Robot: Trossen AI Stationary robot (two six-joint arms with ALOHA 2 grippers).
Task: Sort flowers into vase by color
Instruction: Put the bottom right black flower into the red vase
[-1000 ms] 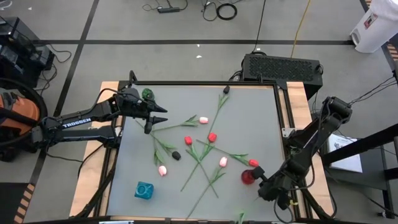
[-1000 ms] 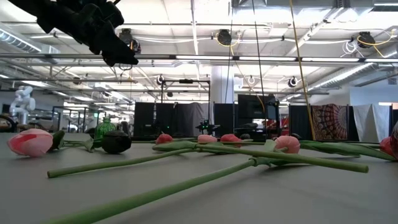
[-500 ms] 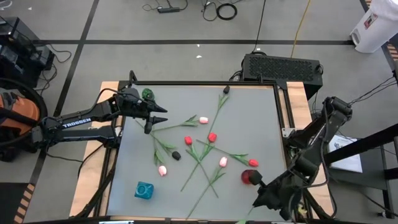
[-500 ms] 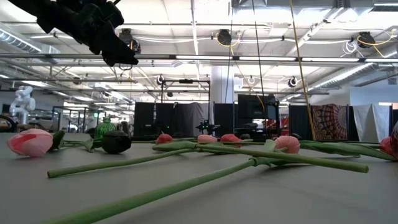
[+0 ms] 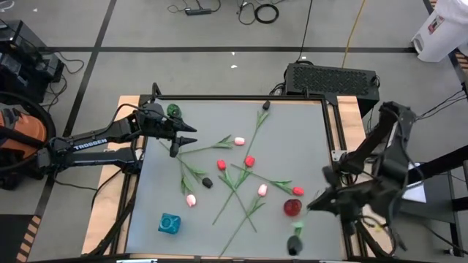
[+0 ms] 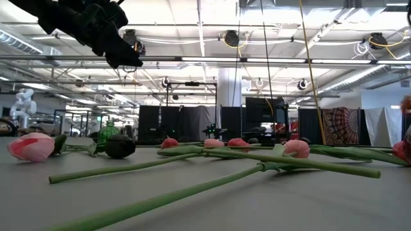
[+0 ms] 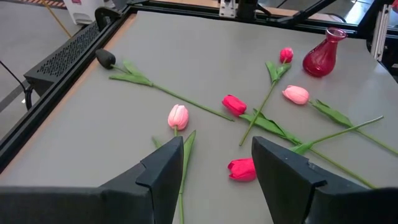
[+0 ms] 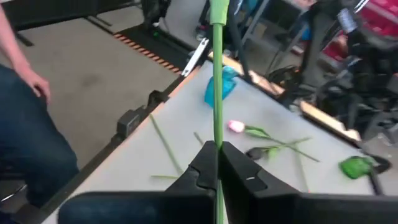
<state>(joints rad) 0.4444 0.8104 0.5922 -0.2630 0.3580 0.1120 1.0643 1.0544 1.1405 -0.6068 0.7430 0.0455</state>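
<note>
Right gripper (image 8: 214, 163), jaws clamped on the thin green stem (image 8: 217, 74) of a black-headed tulip (image 5: 294, 245), hangs beside the table's (image 5: 292, 117) right edge, just to the right of the red vase (image 5: 292, 207). The stem's long axis runs from the jaws toward the near table edge, so the dark head lies nearer that edge than the vase does. Judged from this, the coming move turns on swinging that axis upright over a vase mouth; which vase takes black cannot be told. Left gripper (image 7: 214, 165), fingers spread and empty, hovers far across the table from the red vase, beside the green vase (image 5: 173, 111).
</note>
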